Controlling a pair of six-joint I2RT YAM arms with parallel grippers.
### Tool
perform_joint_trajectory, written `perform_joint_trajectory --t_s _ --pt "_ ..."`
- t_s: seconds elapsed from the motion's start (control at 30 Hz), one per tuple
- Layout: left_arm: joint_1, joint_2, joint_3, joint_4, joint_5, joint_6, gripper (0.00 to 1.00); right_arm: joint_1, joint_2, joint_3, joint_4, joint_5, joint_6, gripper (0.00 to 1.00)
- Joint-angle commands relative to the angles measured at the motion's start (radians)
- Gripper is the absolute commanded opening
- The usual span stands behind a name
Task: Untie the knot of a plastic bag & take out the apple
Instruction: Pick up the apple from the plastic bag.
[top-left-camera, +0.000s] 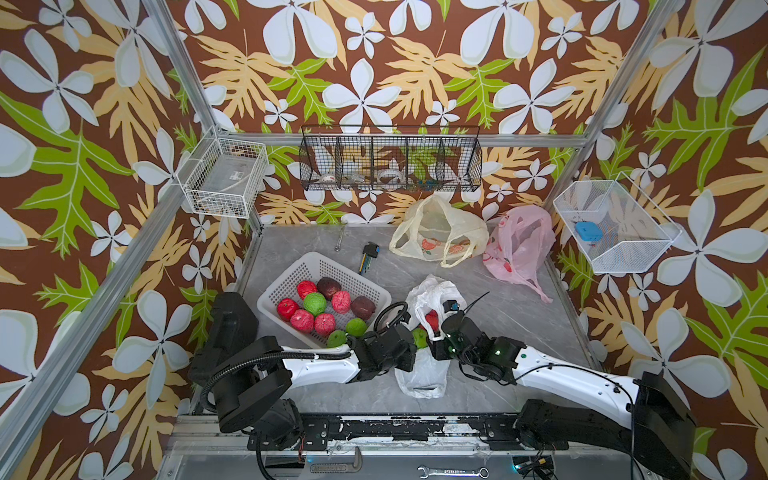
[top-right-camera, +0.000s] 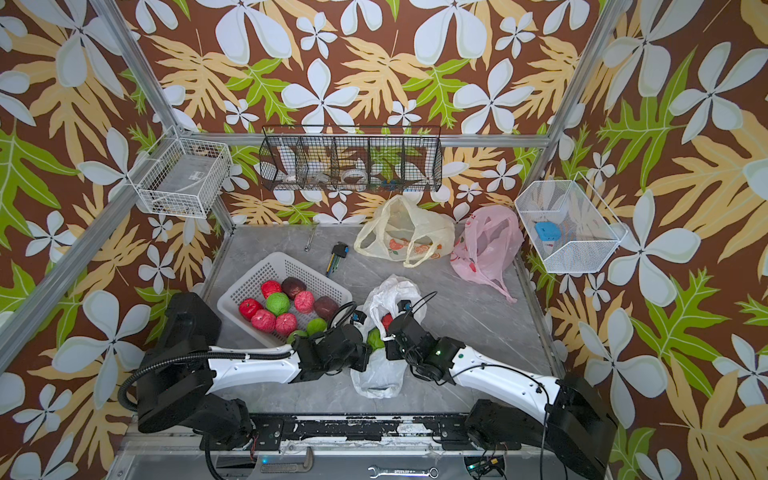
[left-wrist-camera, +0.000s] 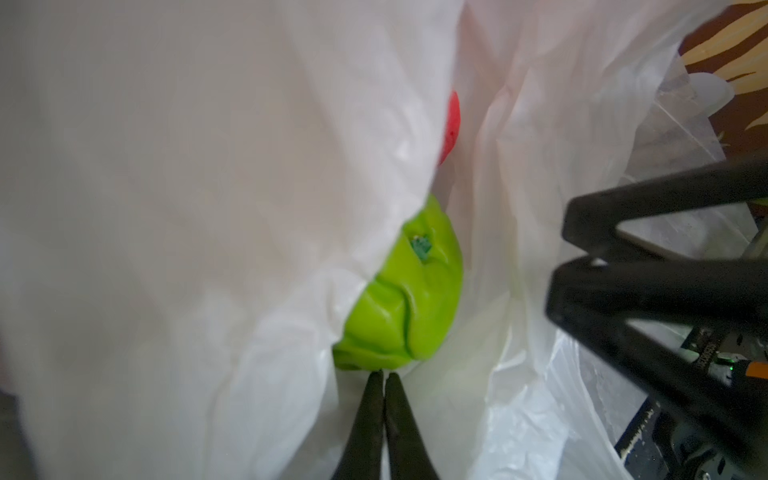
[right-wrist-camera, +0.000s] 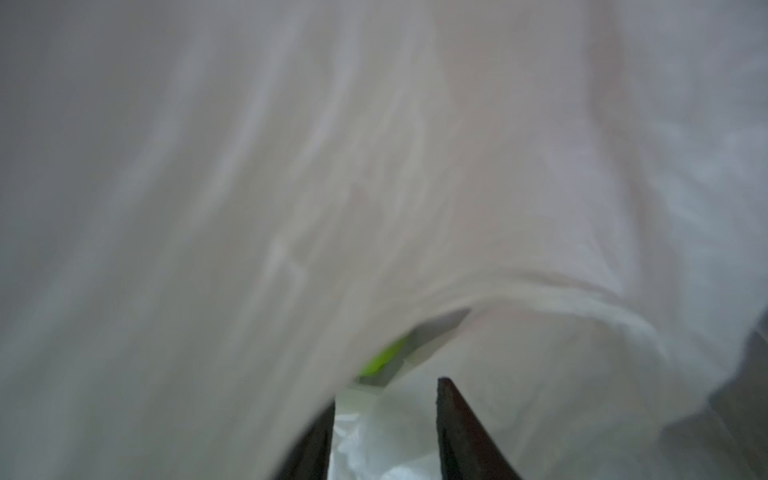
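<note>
A white plastic bag (top-left-camera: 424, 374) (top-right-camera: 378, 374) lies front centre, its mouth held between both grippers; no knot shows. Inside are a green apple (left-wrist-camera: 411, 299) (top-left-camera: 419, 337) (top-right-camera: 375, 338) and a red apple (top-left-camera: 432, 319) (top-right-camera: 387, 321) (left-wrist-camera: 453, 124). My left gripper (left-wrist-camera: 384, 376) (top-left-camera: 412, 338) is shut, tips just short of the green apple, with film all round; whether it pinches film I cannot tell. My right gripper (right-wrist-camera: 386, 399) (top-left-camera: 437, 330) (top-right-camera: 390, 330) is open inside the mouth, with film draped over one finger and only a sliver of green apple (right-wrist-camera: 382, 357) showing.
A white basket (top-left-camera: 291, 270) with several red, green and dark fruits stands just left of the bag, close to my left arm. A yellow bag (top-left-camera: 440, 232) and a pink bag (top-left-camera: 519, 245) lie at the back. Hex keys (top-left-camera: 368, 257) and a small wrench (top-left-camera: 340, 239) lie behind the basket.
</note>
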Motion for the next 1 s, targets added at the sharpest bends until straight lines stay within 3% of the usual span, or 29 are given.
perform_joint_trajectory --t_s 0.0,0.1,0.3,0.5,0.8,0.97 --pt "0.004 -0.004 -0.009 0.013 0.027 0.024 0.00 0.003 0.057 0.040 0.043 -0.019 -0.070 0.48" --pt "0.003 -0.011 -0.029 0.019 0.036 0.005 0.00 0.001 0.113 0.048 0.100 0.001 -0.066 0.54" --pt "0.003 -0.085 -0.112 0.072 0.002 -0.040 0.00 0.000 0.243 0.059 0.170 -0.072 -0.037 0.69" --pt "0.003 -0.100 -0.150 0.136 0.014 -0.054 0.00 0.000 0.310 0.044 0.218 -0.088 -0.030 0.71" --pt "0.004 -0.107 -0.170 0.158 0.004 -0.062 0.00 0.000 0.377 0.080 0.198 -0.114 -0.059 0.66" --pt "0.005 -0.131 -0.201 0.179 -0.009 -0.083 0.00 0.001 0.302 0.088 0.133 -0.106 -0.051 0.46"
